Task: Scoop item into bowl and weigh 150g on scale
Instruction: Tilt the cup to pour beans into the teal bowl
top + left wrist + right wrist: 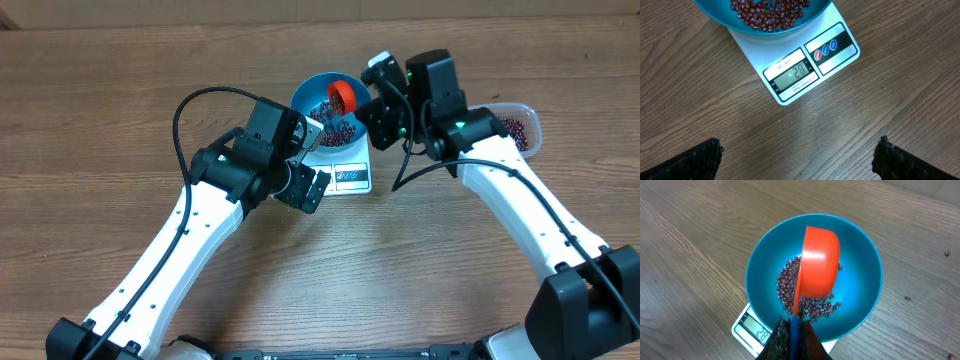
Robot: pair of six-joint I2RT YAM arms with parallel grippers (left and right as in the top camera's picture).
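The blue bowl [860,255] stands on the white scale [835,47], whose display reads 28. Dark red-brown beans [787,285] lie in a loose pile at the bowl's bottom. My right gripper [794,335] is shut on the blue handle of a red scoop [817,267], which is turned over sideways above the beans inside the bowl. From overhead the scoop [343,97] shows over the bowl [305,95], with the right gripper [368,105] beside it. My left gripper [797,160] hangs open over bare wood just in front of the scale [345,175], holding nothing.
A clear plastic tub [520,125] with more beans sits at the right, behind the right arm. A couple of stray beans [947,253] lie on the wooden table to the right of the bowl.
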